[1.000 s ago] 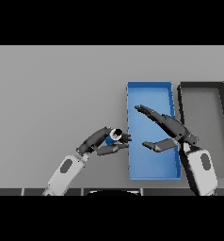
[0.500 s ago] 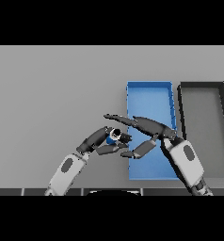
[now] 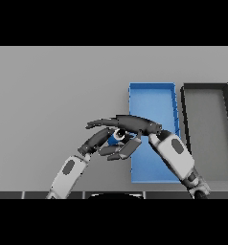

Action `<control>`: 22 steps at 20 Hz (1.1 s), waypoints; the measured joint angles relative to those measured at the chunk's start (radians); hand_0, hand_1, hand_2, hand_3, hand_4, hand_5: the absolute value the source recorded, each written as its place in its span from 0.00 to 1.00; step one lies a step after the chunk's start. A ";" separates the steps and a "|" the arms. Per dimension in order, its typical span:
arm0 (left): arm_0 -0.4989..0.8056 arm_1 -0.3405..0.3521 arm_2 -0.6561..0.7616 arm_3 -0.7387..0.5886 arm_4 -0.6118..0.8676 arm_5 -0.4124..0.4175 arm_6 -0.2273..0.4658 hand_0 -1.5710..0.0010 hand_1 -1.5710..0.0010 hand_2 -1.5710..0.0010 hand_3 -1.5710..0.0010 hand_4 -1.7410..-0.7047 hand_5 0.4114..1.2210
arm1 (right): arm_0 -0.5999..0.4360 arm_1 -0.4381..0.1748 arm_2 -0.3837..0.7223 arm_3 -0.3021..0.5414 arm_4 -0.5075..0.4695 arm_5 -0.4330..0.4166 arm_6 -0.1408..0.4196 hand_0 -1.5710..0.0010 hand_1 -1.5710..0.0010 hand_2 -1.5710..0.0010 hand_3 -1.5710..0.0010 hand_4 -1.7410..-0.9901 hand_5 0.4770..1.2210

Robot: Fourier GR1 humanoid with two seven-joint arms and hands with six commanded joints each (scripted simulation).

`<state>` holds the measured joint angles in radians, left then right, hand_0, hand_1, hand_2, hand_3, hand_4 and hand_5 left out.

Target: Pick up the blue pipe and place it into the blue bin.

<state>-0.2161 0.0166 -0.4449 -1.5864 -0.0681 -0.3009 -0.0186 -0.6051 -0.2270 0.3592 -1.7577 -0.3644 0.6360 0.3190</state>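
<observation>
Head view
Right hand (image 3: 128,125): reaching leftward from the lower right, fingers stretched long and near straight above the pipe, thumb spread below it; wide, closed on nothing.
Left hand (image 3: 100,138): coming up from the lower left, tucked under the right hand's fingers, dark fingers curled toward the pipe; grip partly hidden by the overlap, still holding the pipe.
Blue pipe (image 3: 117,136): small blue piece with a pale ring end, sitting between the right hand's fingers and thumb, right at the left hand's fingertips, just beside the bin's left wall, outside it.
Blue bin (image 3: 152,87): open tray directly behind and to the right of both hands, right forearm crossing over its lower half.
Dark bin (image 3: 204,86): just beside the blue bin, on the far side from the hands, well apart from the pipe.
Table (image 3: 49,95): grey surface under everything, stretching away left of the hands.
</observation>
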 measured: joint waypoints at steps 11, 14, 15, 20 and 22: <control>0.024 -0.044 0.023 -0.010 0.034 -0.056 -0.005 0.00 0.00 0.00 0.08 0.02 1.00 | 0.003 0.037 0.042 0.011 -0.040 -0.011 -0.058 0.07 0.07 0.07 0.14 0.08 0.75; 0.037 -0.035 0.039 -0.029 0.026 -0.069 0.020 0.00 0.00 0.00 0.09 0.01 1.00 | 0.006 0.031 0.054 0.017 -0.016 -0.016 -0.101 0.04 0.04 0.04 0.07 0.04 0.87; 0.034 -0.041 0.037 -0.031 0.016 -0.067 0.027 0.00 0.00 0.00 0.09 0.01 1.00 | 0.011 0.034 0.062 0.012 -0.013 -0.024 -0.114 0.03 0.03 0.03 0.06 0.03 0.90; 0.030 -0.034 0.041 -0.035 -0.035 -0.031 -0.019 0.07 0.15 0.18 0.26 0.14 1.00 | 0.024 0.059 0.060 0.004 0.001 -0.061 -0.112 0.01 0.01 0.01 0.02 0.01 0.97; 0.035 -0.011 0.046 -0.037 -0.052 -0.053 -0.058 0.40 0.45 0.47 0.52 0.36 1.00 | 0.017 0.057 0.054 -0.001 0.012 -0.070 -0.110 0.01 0.01 0.01 0.01 0.01 0.98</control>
<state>-0.1809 0.0055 -0.3991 -1.6232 -0.1198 -0.3542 -0.0765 -0.5885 -0.1704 0.4132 -1.7589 -0.3522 0.5658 0.2092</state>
